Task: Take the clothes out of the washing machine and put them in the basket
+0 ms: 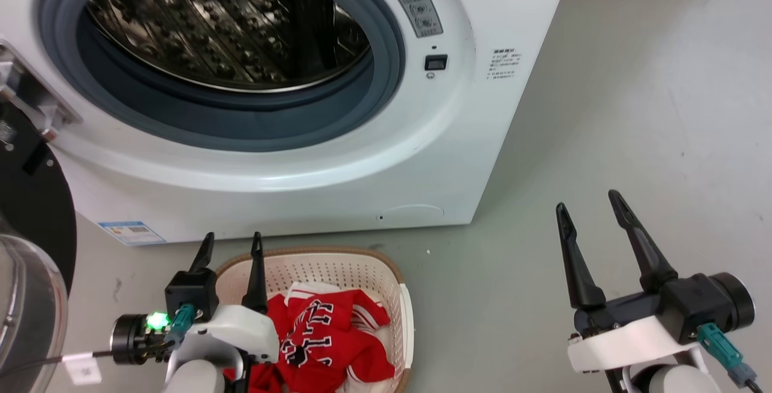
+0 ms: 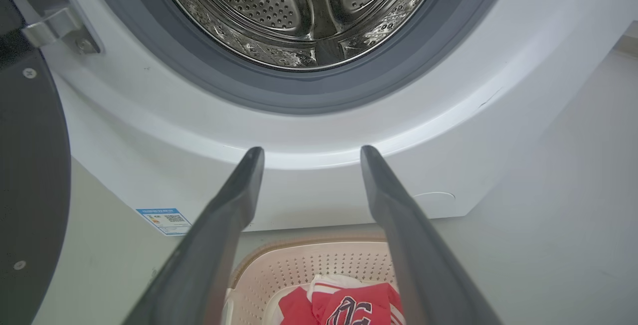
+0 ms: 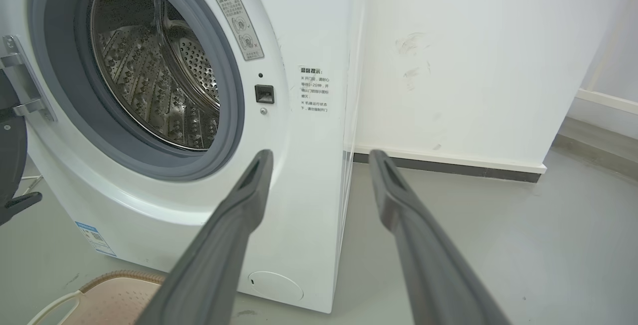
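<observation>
The white washing machine [image 1: 386,140] stands with its door swung open to the left, and its steel drum [image 1: 229,25] holds nothing that I can see. In front of it on the floor sits the cream basket [image 1: 368,272] with red clothes [image 1: 338,339] lying inside. My left gripper [image 1: 232,245] hovers open over the basket's left rim, empty. My right gripper [image 1: 588,203] is open and empty above the floor to the right of the machine. The left wrist view has the basket [image 2: 309,265] and clothes [image 2: 349,302] below the open left gripper [image 2: 309,153]. The right gripper [image 3: 319,155] points at the machine's front corner.
The open black-framed glass door [image 1: 30,218] hangs at the left, close to my left arm. Grey floor [image 1: 633,110] stretches to the right of the machine. A white wall with a dark baseboard [image 3: 448,165] stands behind the machine.
</observation>
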